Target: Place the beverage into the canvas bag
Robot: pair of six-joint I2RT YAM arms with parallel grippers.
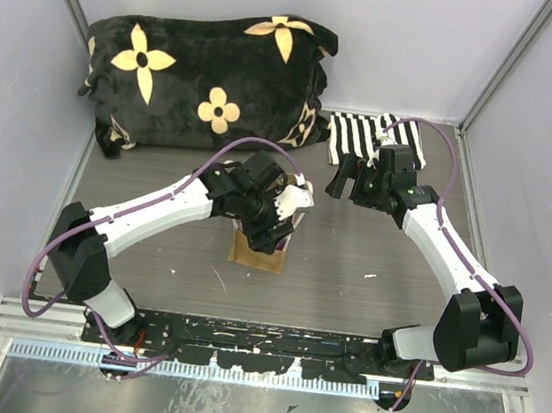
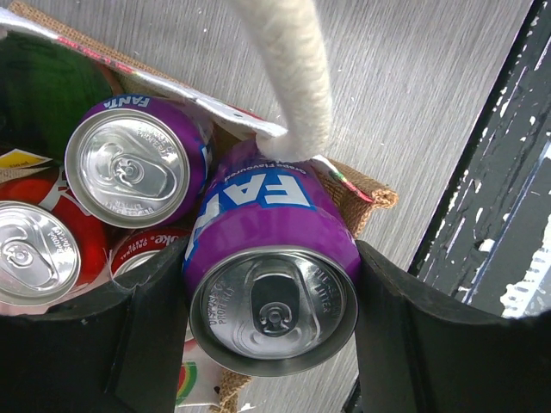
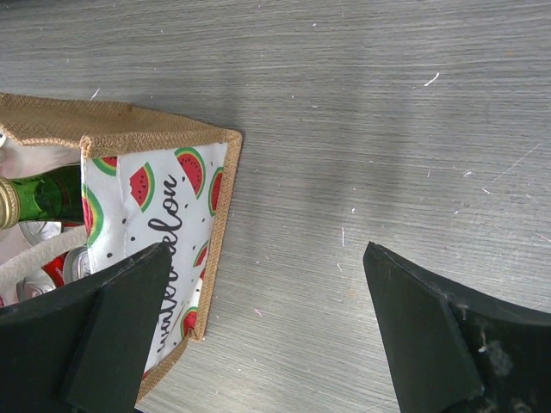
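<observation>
The canvas bag (image 1: pixel 258 253) stands mid-table; its watermelon-print side shows in the right wrist view (image 3: pixel 164 202). My left gripper (image 1: pixel 272 226) hangs over it, shut on a purple Fanta can (image 2: pixel 271 249), top towards the camera. The can's far end sits at the bag's corner rim (image 2: pixel 370 194), under a cream handle (image 2: pixel 288 77). Inside the bag are another Fanta can (image 2: pixel 133 163), a red Coke can (image 2: pixel 34 254) and a green bottle (image 3: pixel 43 196). My right gripper (image 1: pixel 349 187) is open and empty, just right of the bag (image 3: pixel 267 318).
A black flowered blanket (image 1: pixel 206 77) lies at the back left. A black-and-white striped cloth (image 1: pixel 365 137) lies at the back right, behind my right gripper. Grey walls enclose the table on three sides.
</observation>
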